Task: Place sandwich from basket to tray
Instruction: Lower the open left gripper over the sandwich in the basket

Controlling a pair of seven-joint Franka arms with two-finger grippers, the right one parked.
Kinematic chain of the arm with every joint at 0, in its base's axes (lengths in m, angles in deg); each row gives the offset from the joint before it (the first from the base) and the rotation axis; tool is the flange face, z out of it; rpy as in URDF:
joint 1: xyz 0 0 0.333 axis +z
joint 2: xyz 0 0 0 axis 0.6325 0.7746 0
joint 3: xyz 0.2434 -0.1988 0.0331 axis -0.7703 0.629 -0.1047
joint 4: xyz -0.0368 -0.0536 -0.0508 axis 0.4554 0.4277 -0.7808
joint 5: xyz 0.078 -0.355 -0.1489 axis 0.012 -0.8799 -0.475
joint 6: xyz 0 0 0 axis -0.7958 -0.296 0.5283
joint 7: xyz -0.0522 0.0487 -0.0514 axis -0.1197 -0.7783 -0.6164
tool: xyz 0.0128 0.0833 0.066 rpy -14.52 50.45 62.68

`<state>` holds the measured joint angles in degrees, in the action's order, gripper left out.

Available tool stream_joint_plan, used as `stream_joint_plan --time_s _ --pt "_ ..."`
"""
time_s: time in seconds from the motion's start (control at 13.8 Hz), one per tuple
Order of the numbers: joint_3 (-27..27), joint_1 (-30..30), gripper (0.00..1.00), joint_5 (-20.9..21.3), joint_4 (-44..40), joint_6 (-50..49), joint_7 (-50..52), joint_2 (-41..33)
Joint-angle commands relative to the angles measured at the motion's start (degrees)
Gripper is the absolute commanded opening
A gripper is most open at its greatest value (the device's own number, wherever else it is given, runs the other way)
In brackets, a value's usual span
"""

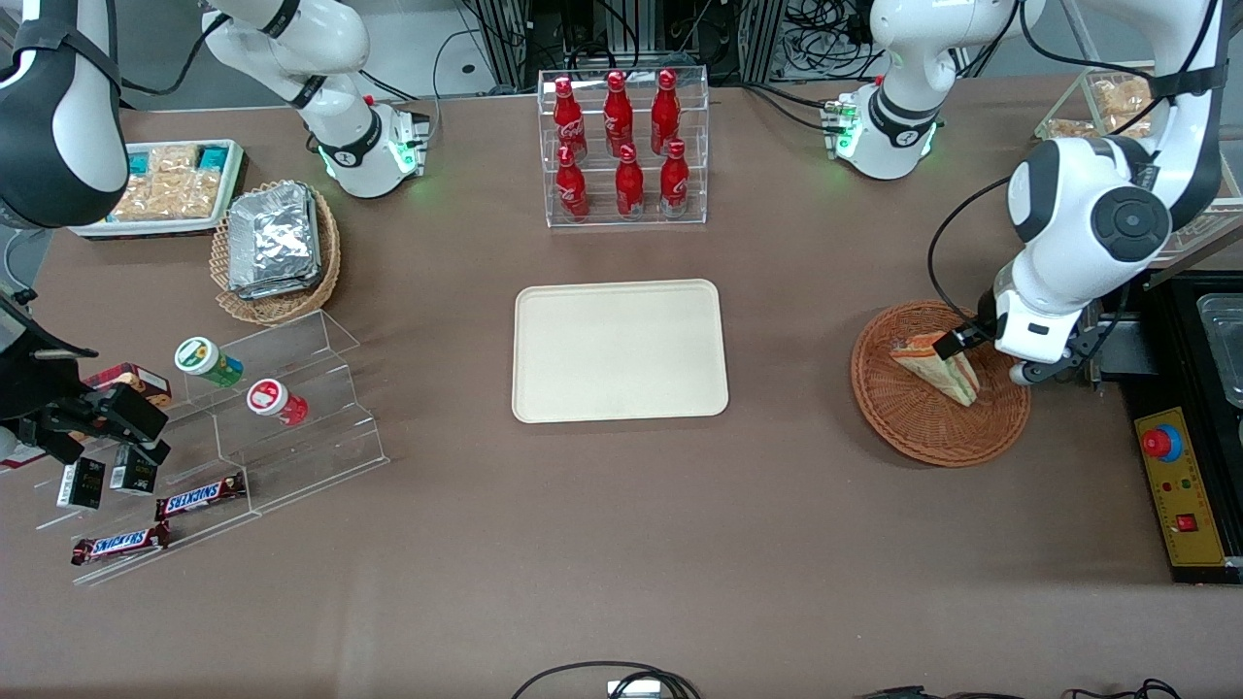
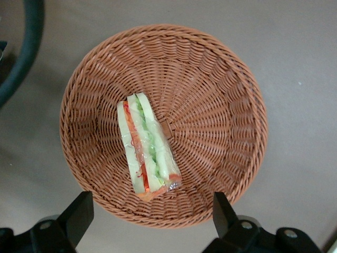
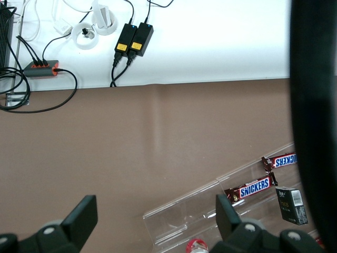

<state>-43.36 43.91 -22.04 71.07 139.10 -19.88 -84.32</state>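
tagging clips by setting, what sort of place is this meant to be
Likely a lab mock-up of a snack counter: red cola bottles in a clear rack, Snickers bars on acrylic steps, a beige tray. The gripper hangs open above the sandwich in its basket.

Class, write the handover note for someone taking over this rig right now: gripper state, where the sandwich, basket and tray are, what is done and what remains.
Gripper: open, empty, hovering above the basket, fingers wide apart over the rim.
Sandwich: lying in the basket, wrapped, untouched.
Tray: at the table's middle, nothing on it, apart from the basket, which sits toward the working arm's end.
Done: arm positioned over the basket.
Left: descend, grip the sandwich, lift it, carry it to the tray, release.
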Motion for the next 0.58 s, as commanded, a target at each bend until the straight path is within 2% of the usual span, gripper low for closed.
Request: stream_joint_plan --time_s 0.0,0.29,0.51 --pt "-0.29 -0.37 1.00 2.10 5.13 7.17 6.19 -0.72" --pt "-0.38 -0.37 1.00 2.28 8.49 15.28 12.96 2.88" --pt "-0.38 1.82 1.00 4.73 9.89 17.65 15.34 4.29"
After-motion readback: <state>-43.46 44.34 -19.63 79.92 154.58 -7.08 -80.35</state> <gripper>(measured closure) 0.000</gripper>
